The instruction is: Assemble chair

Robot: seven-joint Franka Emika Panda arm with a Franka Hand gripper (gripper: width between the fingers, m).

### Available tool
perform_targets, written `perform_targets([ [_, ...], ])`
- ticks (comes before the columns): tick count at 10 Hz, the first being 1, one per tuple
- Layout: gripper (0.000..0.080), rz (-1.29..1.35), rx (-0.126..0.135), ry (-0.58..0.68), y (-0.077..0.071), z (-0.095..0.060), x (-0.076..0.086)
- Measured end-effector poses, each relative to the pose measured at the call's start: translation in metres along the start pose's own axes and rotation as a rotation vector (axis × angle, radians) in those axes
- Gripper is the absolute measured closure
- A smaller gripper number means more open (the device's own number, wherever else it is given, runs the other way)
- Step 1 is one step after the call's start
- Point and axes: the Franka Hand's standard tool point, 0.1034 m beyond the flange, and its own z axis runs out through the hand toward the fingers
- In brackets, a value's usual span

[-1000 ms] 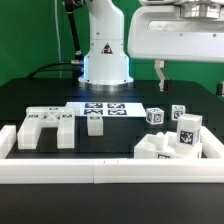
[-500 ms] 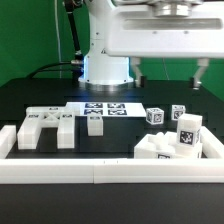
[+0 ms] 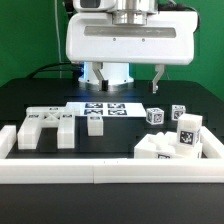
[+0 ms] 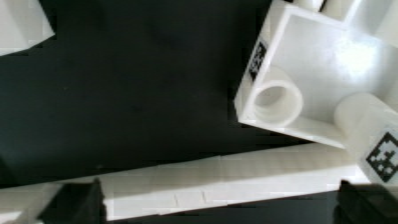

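The chair's white tagged parts lie loose on the black table. A slotted panel is at the exterior view's left, with a small block beside it. Two cubes sit toward the right, behind a large blocky part. My gripper hangs open and empty high over the middle, touching nothing. In the wrist view, a white part with a round hole and a tagged part lie below the open gripper, whose dark fingertips show at the frame's edge.
The marker board lies flat behind the parts. A long white border rail runs along the front and turns up both sides; it also shows in the wrist view. The robot base stands at the back.
The gripper has swept toward the exterior view's left, from the upper right to the middle. It has stayed open. No part has moved.
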Motion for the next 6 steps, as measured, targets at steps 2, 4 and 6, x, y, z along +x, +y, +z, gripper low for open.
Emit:
perform_targets([
  [2, 0.0151, -0.029, 0.012, 0.0, 0.009, 0.002, 0.002],
  [4, 0.0151, -0.228, -0.008, 0.032, 0.034, 0.007, -0.009],
  [6, 0.0151, -0.337, -0.018, 0.035, 0.046, 0.009, -0.017],
])
